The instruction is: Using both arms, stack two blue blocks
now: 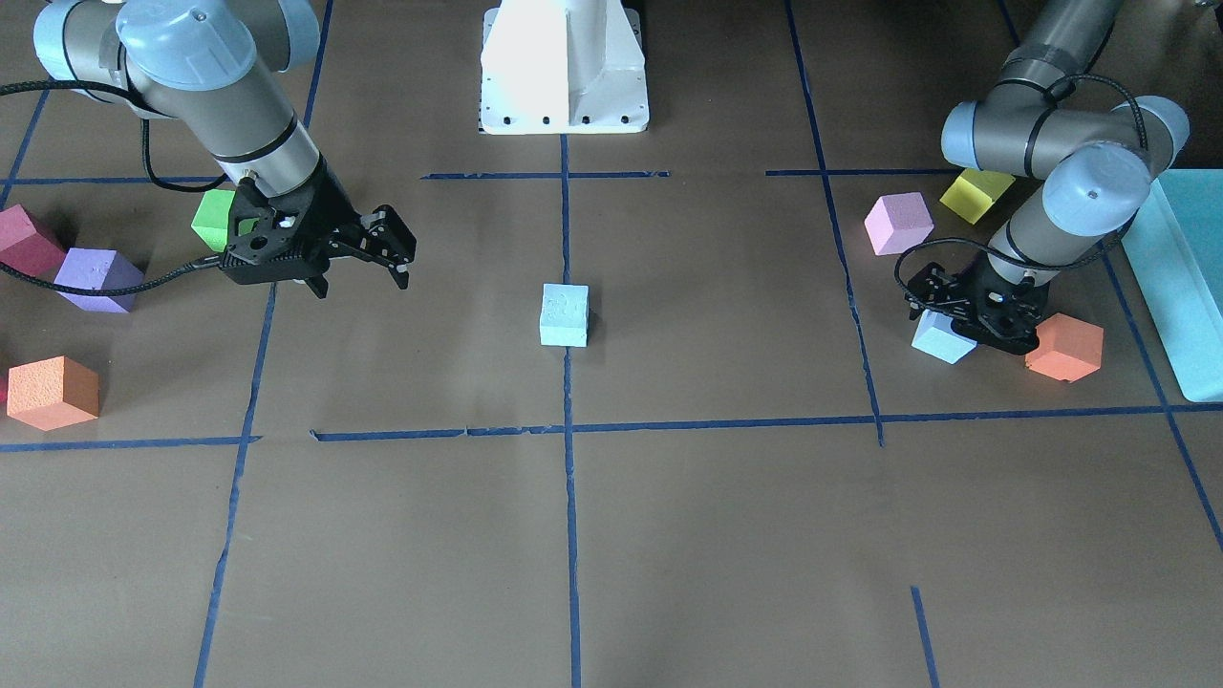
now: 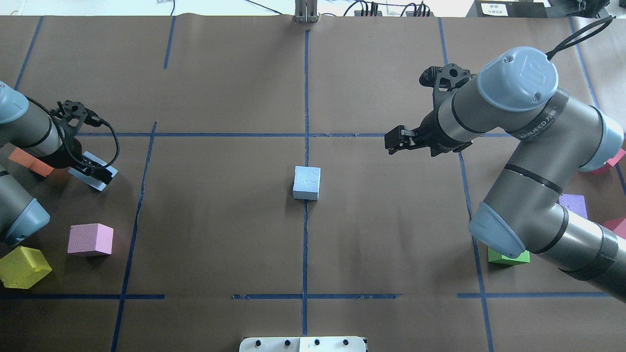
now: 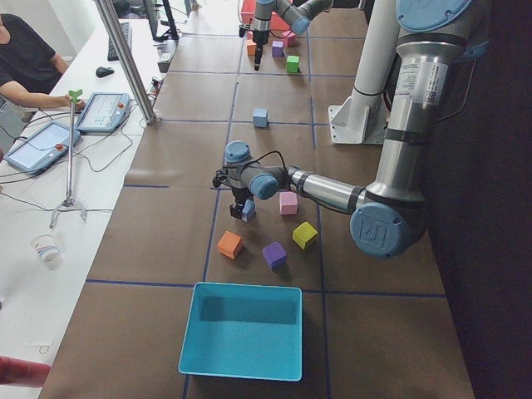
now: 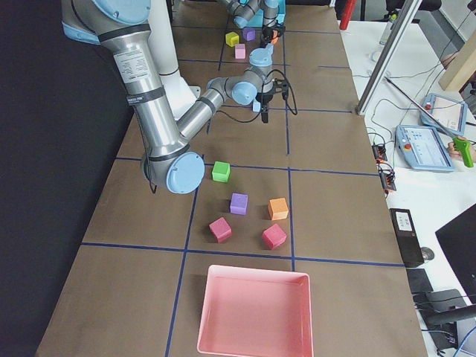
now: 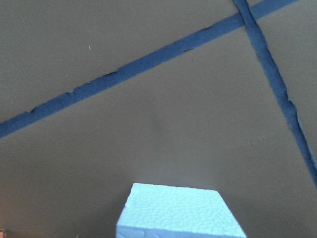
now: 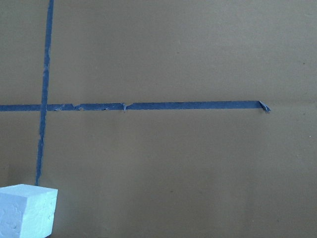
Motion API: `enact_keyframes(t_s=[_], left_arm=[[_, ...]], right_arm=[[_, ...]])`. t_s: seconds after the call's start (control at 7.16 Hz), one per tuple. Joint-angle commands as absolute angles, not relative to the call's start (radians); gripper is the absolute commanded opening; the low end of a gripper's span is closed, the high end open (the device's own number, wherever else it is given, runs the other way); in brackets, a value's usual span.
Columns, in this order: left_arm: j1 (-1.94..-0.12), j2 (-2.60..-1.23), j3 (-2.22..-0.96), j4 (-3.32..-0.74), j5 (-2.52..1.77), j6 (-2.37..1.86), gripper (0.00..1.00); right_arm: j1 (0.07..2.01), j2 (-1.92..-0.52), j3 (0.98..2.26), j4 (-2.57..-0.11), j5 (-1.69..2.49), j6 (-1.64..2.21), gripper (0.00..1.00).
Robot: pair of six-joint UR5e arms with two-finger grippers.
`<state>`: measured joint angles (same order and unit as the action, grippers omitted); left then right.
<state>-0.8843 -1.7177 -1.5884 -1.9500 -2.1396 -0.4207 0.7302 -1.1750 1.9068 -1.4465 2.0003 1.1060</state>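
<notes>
One pale blue block (image 1: 564,313) sits alone at the table's centre on the blue tape line; it also shows in the overhead view (image 2: 307,182) and at the bottom left of the right wrist view (image 6: 27,210). My left gripper (image 1: 965,323) is just starting to close around the second blue block (image 1: 941,340), still wide open low at the table; this block fills the bottom of the left wrist view (image 5: 181,210) and shows in the overhead view (image 2: 94,175). My right gripper (image 1: 361,280) is open and empty, hanging above the table beside the centre block, apart from it.
An orange cube (image 1: 1065,346) lies right next to the left gripper, with pink (image 1: 898,223) and yellow (image 1: 976,194) cubes and a teal box (image 1: 1180,277) nearby. Green (image 1: 218,218), purple (image 1: 96,279), red (image 1: 27,239) and orange (image 1: 53,392) cubes lie by the right arm.
</notes>
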Motion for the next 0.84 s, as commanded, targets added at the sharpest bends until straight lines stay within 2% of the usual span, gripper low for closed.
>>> enact_keyframes(t_s=[0.0, 0.28, 0.42, 0.7], left_arm=[[-0.884, -1.718, -1.588, -1.951, -2.140, -0.425, 0.52], [-0.885, -1.736, -1.650, -1.947, -2.126, -0.475, 0.28], [-0.885, -1.785, -1.698, -1.924, -2.132, -0.602, 0.24], [-0.855, -2.028, -1.712, -1.618, -2.126, -0.676, 0.24]], right_arm=[[0.730, -1.175, 1.907, -1.447, 1.999, 1.106, 1.00], [0.730, -1.174, 1.907, -1.447, 1.999, 1.108, 1.00], [0.732, -1.170, 1.910, -1.445, 1.999, 1.111, 1.00], [0.811, -1.186, 1.916, -1.448, 2.035, 1.101, 1.00]])
